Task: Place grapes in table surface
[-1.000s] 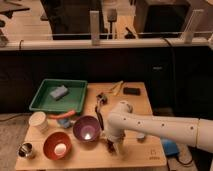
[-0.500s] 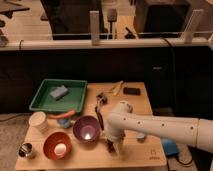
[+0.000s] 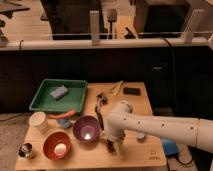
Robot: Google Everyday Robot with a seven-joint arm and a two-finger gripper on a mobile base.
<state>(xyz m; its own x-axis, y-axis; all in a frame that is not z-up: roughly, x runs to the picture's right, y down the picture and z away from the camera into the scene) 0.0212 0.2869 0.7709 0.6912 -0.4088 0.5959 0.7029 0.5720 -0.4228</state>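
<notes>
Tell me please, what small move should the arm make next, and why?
Probably lower the gripper straight down a little onto the table surface. It hangs close above bare wood near the front edge, just right of the purple bowl, so a sideways move risks touching that bowl. Whether it carries the grapes I cannot tell.

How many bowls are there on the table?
2. The purple bowl stands near the table's front middle; the red bowl is beside it, toward the metal cup. The gripper hangs over the table on the purple bowl's other side; it may hide small things.
</notes>
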